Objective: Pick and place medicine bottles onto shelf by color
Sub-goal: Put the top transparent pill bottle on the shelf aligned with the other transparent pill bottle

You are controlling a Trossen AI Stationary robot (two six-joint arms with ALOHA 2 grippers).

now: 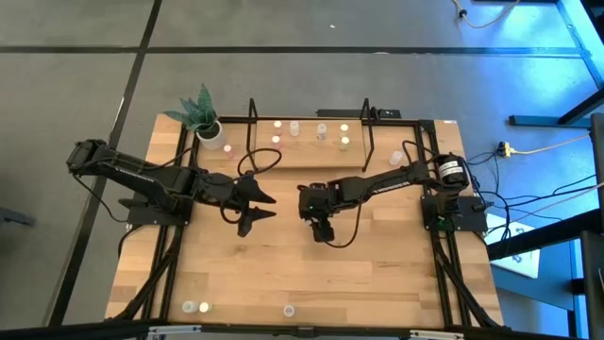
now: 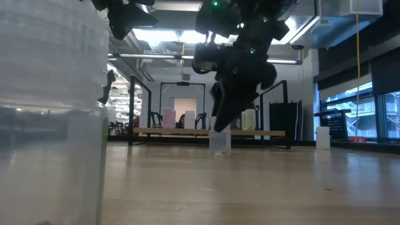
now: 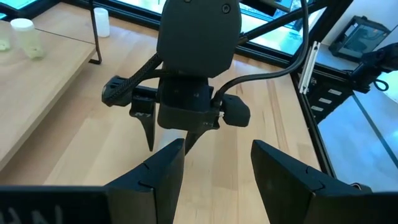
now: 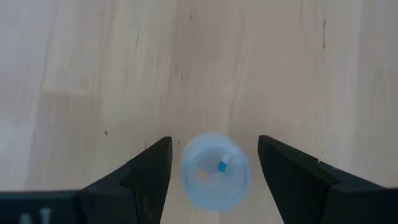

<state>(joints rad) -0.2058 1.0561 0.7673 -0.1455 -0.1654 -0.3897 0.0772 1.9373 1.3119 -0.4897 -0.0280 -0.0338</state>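
Nearest the front table edge: three bottles [image 1: 196, 307], two close together toward the left corner and one [image 1: 289, 309] alone near the middle. In the low view, one bottle [image 2: 53, 112] so close to the lens that only a blurred clear wall shows, filling the left side.

Mid-table: right gripper [image 1: 326, 229] pointing straight down over a clear bottle [image 4: 215, 169]. In the right wrist view, fingers [image 4: 149, 171] spread to either side of that bottle, a gap visible on each side, not touching it; bottle upright on the bare wood [image 4: 93, 68], a small blue speck inside. In the low view, same gripper [image 2: 222, 122] hanging with its tips just at the top of the bottle [image 2: 219, 140].

Just beside it, to the left: left gripper [image 1: 260, 210] held above the table, aimed toward the right gripper, nothing between its fingers [image 3: 163, 169], which stand apart. In the left wrist view, right gripper [image 3: 168, 138] seen head-on, well apart from the left fingertips.

Farther back: shelf [image 1: 311, 149] along the rear edge, black rods and posts around a light board. On it, several bottles [image 1: 321, 131] in loose groups, some with yellow-green tops [image 1: 344, 144], one pinkish [image 1: 227, 148] near the left end. Another bottle [image 1: 397, 158] on the table near the shelf's right post.

Back left corner: plant [image 1: 200, 115] in a white pot.
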